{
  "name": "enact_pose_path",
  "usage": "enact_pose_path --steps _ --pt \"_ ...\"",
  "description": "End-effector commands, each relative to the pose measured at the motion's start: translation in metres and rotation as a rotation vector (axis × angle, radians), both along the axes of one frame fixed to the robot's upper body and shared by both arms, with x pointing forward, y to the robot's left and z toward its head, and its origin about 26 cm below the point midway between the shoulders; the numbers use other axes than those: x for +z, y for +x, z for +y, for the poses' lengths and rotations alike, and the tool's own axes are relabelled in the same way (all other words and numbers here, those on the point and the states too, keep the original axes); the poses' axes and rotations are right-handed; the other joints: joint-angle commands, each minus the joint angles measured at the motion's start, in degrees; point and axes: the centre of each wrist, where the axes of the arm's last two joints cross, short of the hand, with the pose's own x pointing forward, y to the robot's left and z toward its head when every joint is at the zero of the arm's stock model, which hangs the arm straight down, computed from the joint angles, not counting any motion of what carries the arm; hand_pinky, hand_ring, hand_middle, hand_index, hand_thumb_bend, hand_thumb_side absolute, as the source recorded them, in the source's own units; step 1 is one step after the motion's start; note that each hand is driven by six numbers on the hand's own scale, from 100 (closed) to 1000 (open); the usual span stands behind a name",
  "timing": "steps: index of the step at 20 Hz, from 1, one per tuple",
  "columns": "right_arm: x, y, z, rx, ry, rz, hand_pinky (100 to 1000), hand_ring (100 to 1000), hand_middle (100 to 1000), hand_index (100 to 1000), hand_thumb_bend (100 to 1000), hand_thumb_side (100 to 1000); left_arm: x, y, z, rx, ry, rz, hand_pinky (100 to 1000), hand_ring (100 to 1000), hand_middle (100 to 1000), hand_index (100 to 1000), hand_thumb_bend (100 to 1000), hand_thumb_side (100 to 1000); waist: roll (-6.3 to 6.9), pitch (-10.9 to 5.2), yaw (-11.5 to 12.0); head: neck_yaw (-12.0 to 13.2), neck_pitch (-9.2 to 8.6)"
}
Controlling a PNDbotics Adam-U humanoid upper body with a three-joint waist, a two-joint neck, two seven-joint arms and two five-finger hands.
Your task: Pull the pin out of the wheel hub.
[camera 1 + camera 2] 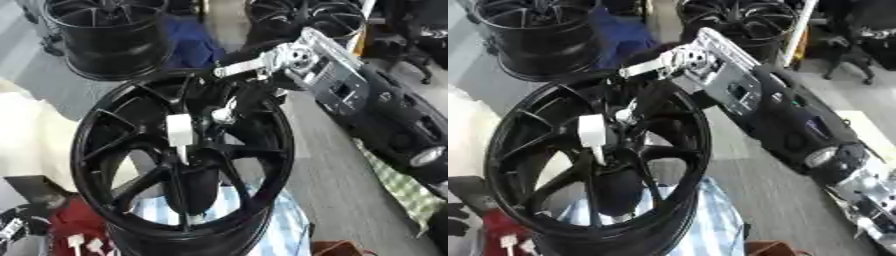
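Black glossy multi-spoke wheel hub (184, 160) centre frame, standing tilted; white blocky pin (180, 131) at its centre, long axis roughly vertical in frame; right hand (229, 107) reaching in from upper right, dark fingers just right of pin near a silvery knob; finger state unclear, cannot tell; left hand partly seen at lower left edge, right is nearer.

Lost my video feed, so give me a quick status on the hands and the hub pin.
Right hand reaching into black spoked wheel hub, fingers above the spokes. Left hand partly in view. White pin seated at hub centre, not yet pulled. Nothing visibly blocking.
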Motion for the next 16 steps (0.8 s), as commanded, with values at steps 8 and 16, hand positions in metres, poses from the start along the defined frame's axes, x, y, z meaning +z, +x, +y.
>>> enact_pose_path --steps 8,16 --pt "-0.002 0.011 0.003 -0.037 -0.032 -0.044 808 843 878 938 106 607 0.012 0.011 -0.006 -0.032 0.005 -0.039 698 663 670 834 100 748 0.45 -0.21 0.9 -1.22 -0.12" --pt "-0.011 0.013 0.01 -0.027 -0.068 -0.067 813 843 880 935 128 610 0.013 0.013 -0.009 -0.045 0.005 -0.043 698 664 671 834 100 748 0.5 -0.17 1.39 -1.8 -0.12"
